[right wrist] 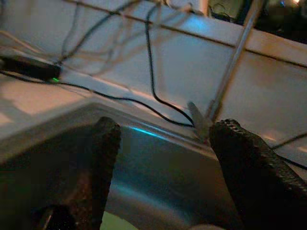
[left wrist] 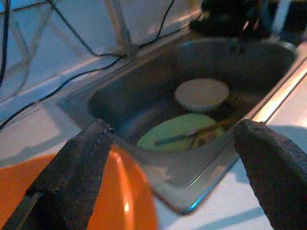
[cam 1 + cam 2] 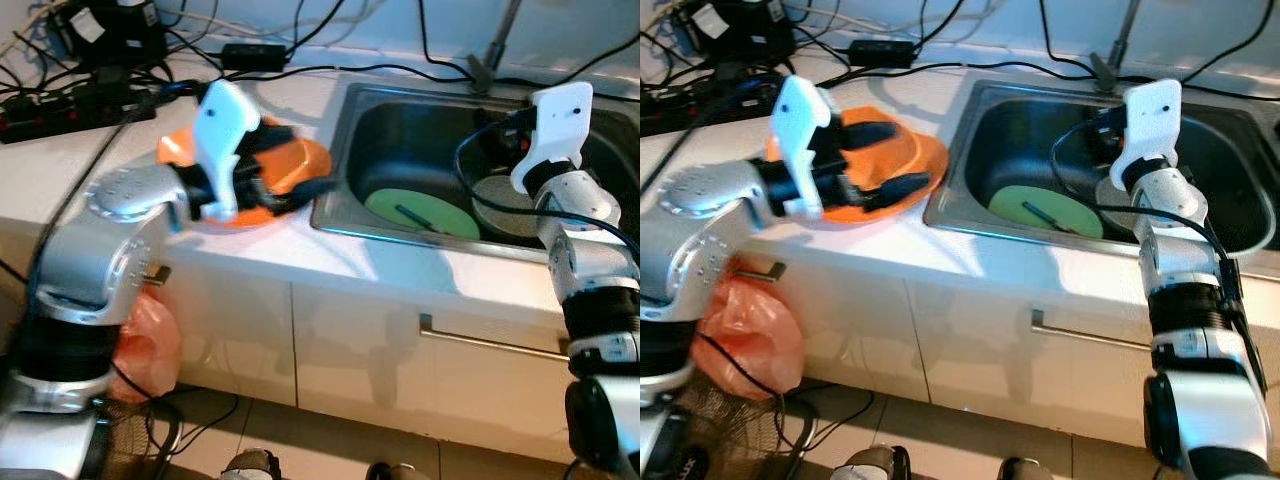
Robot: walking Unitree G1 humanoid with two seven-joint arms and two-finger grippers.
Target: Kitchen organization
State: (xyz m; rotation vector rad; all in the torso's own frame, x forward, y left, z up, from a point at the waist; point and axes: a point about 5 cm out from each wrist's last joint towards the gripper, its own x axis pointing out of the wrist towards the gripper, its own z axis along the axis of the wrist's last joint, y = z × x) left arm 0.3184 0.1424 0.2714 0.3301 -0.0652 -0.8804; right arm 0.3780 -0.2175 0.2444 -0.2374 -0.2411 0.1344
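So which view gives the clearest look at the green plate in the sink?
The left wrist view: the green plate lies unblocked with a utensil across it. Both eye views show it smaller; the right wrist view catches just a sliver.

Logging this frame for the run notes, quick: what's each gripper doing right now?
Left gripper: open, over the orange plate on the counter, holding nothing.
Right gripper: open, empty, above the sink.
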